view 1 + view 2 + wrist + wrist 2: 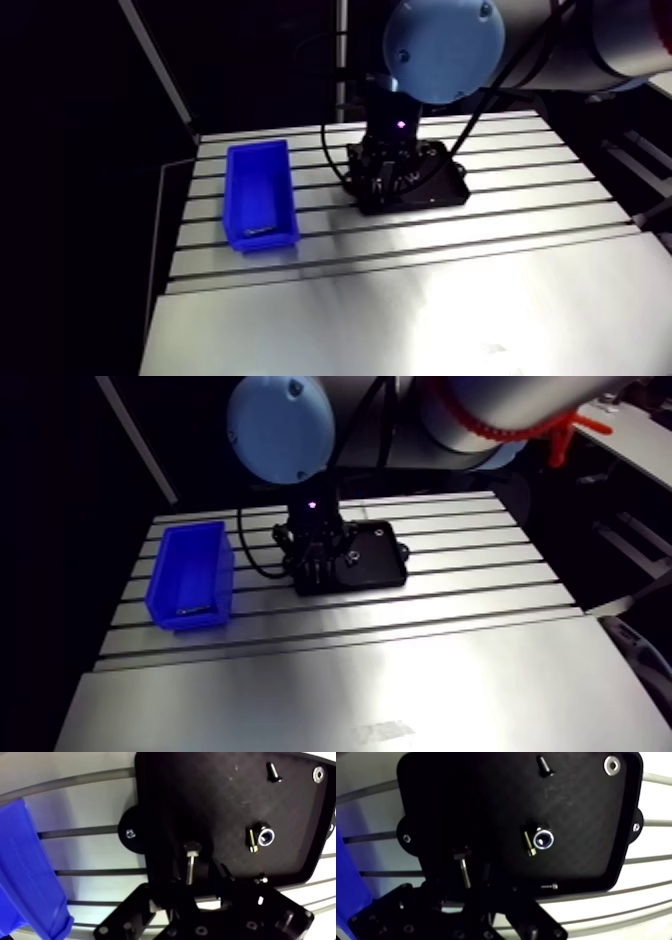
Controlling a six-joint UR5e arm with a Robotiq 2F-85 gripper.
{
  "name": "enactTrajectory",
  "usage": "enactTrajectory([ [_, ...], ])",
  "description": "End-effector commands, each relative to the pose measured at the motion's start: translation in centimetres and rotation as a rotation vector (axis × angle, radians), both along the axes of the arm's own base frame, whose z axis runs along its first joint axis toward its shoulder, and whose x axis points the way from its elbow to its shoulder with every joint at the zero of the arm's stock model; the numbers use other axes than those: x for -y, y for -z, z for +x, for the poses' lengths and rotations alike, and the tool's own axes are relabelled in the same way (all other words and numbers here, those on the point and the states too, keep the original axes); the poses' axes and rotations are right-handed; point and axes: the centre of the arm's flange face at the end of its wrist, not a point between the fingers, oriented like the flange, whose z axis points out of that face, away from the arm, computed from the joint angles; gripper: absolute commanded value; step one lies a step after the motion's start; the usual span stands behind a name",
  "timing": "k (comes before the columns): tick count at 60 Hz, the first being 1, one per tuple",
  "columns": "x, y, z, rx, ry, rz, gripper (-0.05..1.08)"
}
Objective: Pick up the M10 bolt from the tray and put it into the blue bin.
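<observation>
M10 bolt (190, 863) is lying on the black tray (215, 797), toward its left side. Its hex head is pointing away from me and its shank is running back under my hand (193, 883), which is reaching down right over it. I am failing to tell whether the hand is clenched on the shank or only sitting loosely around it, because everything there is showing dark on dark.

I am judging the hold itself to be the main risk. The hand is meeting the shank far from the heavy head, so a light grip could let the bolt swing or slide out during the lift. A drop here could send it rolling toward the hex nut (265, 836) farther right on the tray, or off into one of the counter's (400, 300) slots. The blue bin (236, 195) is waiting to the left, apart from the tray, and carrying too low could be knocking the bolt against its wall.
</observation>
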Motion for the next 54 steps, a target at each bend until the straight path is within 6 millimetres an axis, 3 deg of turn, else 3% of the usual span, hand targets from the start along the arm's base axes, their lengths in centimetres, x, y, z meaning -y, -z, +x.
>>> enactTrajectory([
  [1, 0.09, 0.04, 0.04, 0.001, -0.001, 0.0, 0.58],
  [54, 0.1, 0.04, 0.04, 0.001, -0.001, -0.002, 0.71],
])
